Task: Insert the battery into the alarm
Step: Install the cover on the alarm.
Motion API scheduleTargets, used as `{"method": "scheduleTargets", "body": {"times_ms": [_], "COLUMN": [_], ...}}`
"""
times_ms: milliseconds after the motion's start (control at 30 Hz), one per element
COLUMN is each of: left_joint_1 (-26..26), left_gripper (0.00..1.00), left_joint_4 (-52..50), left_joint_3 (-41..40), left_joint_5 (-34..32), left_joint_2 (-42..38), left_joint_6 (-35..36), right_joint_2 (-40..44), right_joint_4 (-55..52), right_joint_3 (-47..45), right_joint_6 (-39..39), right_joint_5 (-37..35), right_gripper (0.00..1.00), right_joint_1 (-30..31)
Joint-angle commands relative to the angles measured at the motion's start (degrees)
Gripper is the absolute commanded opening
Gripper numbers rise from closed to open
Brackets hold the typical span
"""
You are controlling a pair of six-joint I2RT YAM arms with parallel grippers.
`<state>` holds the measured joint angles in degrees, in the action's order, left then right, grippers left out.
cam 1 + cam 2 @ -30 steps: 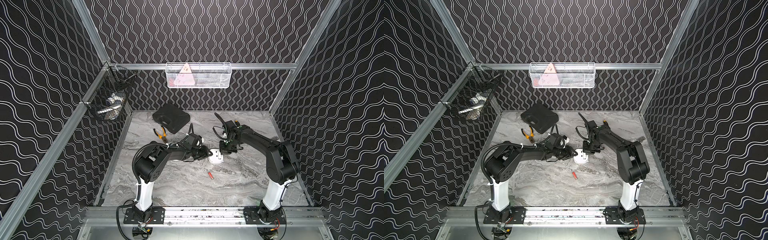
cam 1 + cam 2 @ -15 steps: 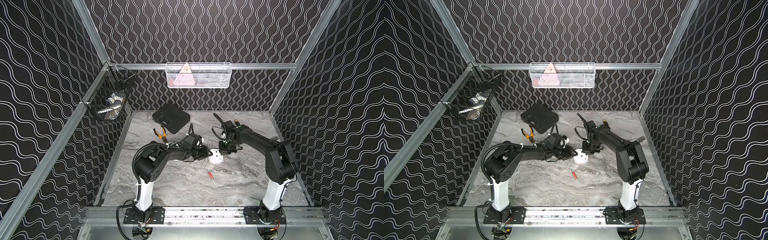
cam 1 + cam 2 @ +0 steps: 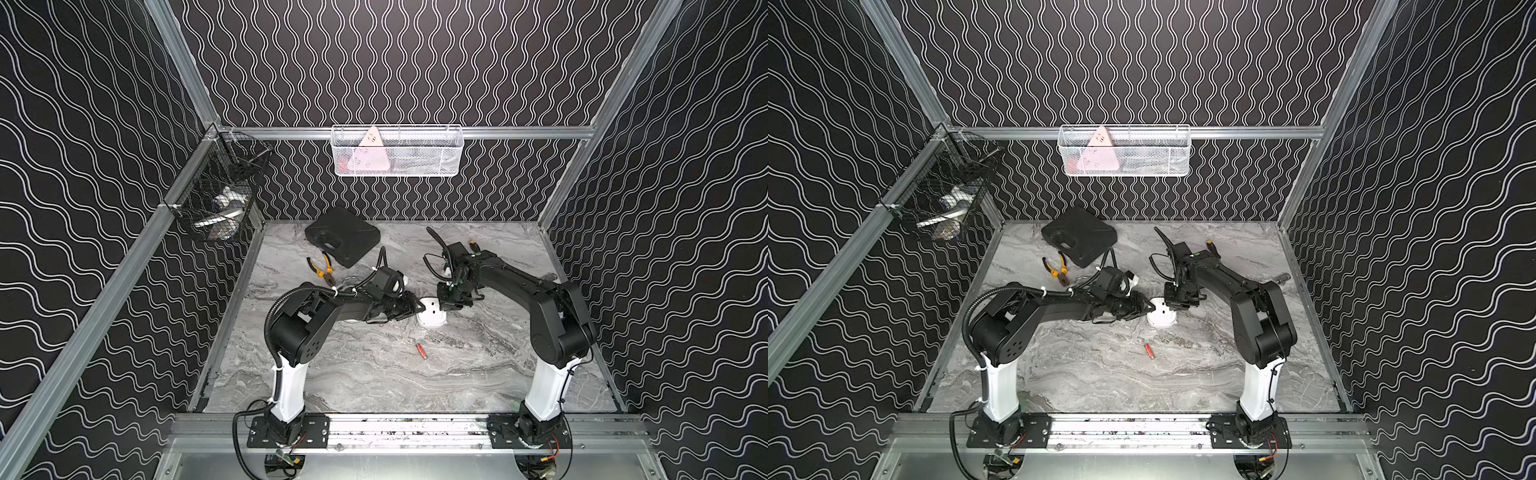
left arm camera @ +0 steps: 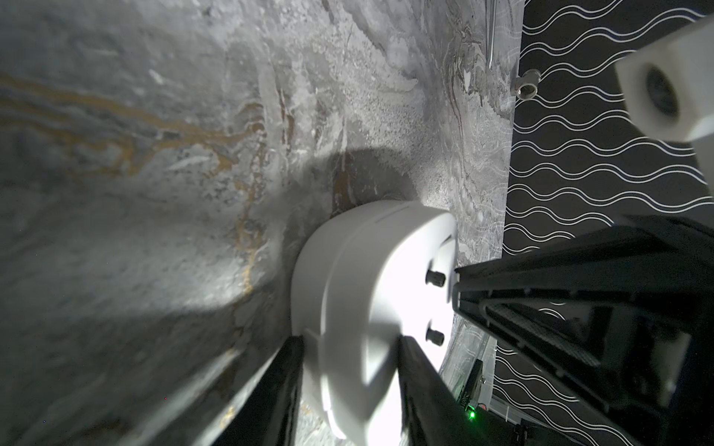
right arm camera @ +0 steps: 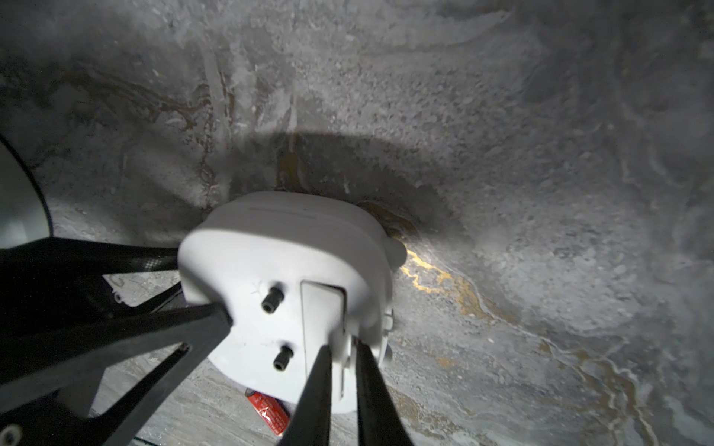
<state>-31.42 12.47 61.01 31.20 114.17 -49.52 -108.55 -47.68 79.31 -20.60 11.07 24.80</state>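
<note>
Your left gripper [image 3: 419, 309] clamps the white alarm [image 3: 431, 318] by its sides. Your right gripper [image 5: 344, 347] is at the battery cover on its face, fingers [image 5: 317, 394] barely apart; grip unclear. The red battery [image 3: 421, 351] lies on the table [image 3: 353, 374] near both grippers.

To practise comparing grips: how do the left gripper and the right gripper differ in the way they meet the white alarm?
The left gripper has its fingers set wide, straddling the thick body of the alarm; the right gripper has its fingers close together at the edge of the battery cover on the alarm's face. In both top views the left gripper lies low, reaching in from the side, while the right gripper points down from above. Both meet the same alarm.
</note>
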Motion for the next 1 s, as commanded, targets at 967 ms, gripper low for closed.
{"method": "scheduleTargets", "body": {"times_ms": [967], "left_joint_1": [-0.08], "left_gripper": [0.43], "left_joint_4": [-6.97], "left_joint_3": [-0.72], "left_joint_5": [-2.01], "left_joint_2": [0.01], "left_joint_6": [0.12], "right_joint_2": [-1.83], "right_joint_4": [-0.3], "right_joint_3": [-1.13], "right_joint_6": [-0.84], "right_joint_5": [-1.67], "right_gripper": [0.16], "right_joint_1": [0.08]}}
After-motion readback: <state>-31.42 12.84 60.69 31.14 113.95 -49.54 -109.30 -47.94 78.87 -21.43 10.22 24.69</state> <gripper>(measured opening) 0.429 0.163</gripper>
